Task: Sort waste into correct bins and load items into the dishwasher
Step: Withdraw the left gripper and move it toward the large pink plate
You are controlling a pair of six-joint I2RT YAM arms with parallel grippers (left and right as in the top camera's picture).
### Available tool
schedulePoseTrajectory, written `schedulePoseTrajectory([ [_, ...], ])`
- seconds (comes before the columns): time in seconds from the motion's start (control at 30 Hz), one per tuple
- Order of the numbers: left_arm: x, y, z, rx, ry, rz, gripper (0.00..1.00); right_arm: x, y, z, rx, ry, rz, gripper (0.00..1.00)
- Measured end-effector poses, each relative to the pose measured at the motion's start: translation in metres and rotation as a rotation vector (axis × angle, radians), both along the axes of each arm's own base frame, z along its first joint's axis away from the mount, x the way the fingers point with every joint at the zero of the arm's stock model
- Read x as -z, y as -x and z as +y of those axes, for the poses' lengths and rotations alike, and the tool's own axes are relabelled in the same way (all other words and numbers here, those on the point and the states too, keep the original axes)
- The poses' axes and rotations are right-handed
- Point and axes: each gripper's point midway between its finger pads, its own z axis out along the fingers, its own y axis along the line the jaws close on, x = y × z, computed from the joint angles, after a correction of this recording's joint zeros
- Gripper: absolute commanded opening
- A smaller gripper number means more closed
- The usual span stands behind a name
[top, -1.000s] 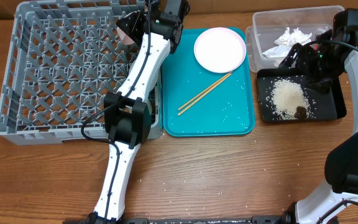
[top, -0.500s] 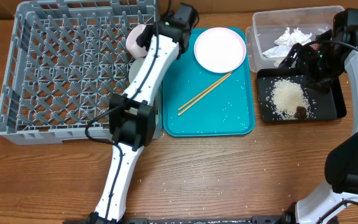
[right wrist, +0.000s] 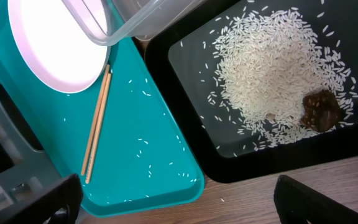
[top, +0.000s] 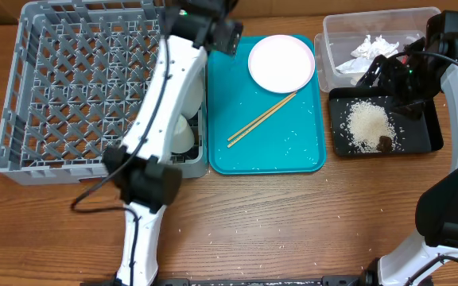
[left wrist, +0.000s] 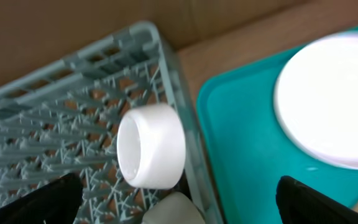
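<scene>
Just changed: the left fingers (left wrist: 36, 202), a second ago closed round a small white cup (left wrist: 151, 146) above the dish rack (top: 70, 87), now stand wide apart and empty, and the arm has swung toward the rack's far right corner
Cup now: lying on its side among the pegs, close against the rack's right wall, clear of both fingers
Meaning for the task: the cup looks loaded; the plate (top: 281, 63) and chopsticks (top: 262, 118) are still on the teal tray (top: 308, 155) and are probably next
Right fingers (right wrist: 36, 199): spread wide with nothing between them, over the edge of the black tray (top: 432, 139), unmoved
Waste: rice (top: 368, 125) and brown lump (top: 384, 144) in the black tray, napkin (top: 374, 48) in the clear tub (top: 336, 36)
Left wrist alone shows: the released cup, which the arm hides from overhead
Overhead alone shows: a cup (top: 183, 135) near the rack's near right corner
Right wrist shows: loose grains scattered on the teal tray
</scene>
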Motion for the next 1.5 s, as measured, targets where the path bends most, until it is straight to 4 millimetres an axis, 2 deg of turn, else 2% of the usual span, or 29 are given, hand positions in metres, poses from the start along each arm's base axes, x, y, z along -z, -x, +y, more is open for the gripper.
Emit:
schedulePoseTrajectory([
  [0.03, -0.022, 0.006, -0.004, 0.025, 0.046, -0.031, 1.00, 0.000, 0.000, 0.000, 0.000, 0.000, 0.000, 1.00],
  [0.13, -0.050, 0.020, -0.011, 0.071, 0.113, -0.056, 1.00, 0.000, 0.000, 0.000, 0.000, 0.000, 0.000, 1.00],
  [0.23, -0.059, 0.035, -0.017, 0.108, 0.161, -0.034, 1.00, 0.000, 0.000, 0.000, 0.000, 0.000, 0.000, 1.00],
  [0.3, -0.057, 0.041, -0.019, 0.108, 0.186, -0.006, 1.00, 0.000, 0.000, 0.000, 0.000, 0.000, 0.000, 1.00],
  [0.5, -0.035, 0.070, -0.017, 0.057, 0.226, 0.148, 0.98, 0.000, 0.000, 0.000, 0.000, 0.000, 0.000, 1.00],
  [0.83, -0.023, 0.091, -0.015, 0.034, 0.302, 0.270, 0.94, 0.000, 0.000, 0.000, 0.000, 0.000, 0.000, 1.00],
  [1.5, -0.015, 0.105, -0.011, 0.021, 0.292, 0.340, 0.93, 0.000, 0.000, 0.000, 0.000, 0.000, 0.000, 1.00],
])
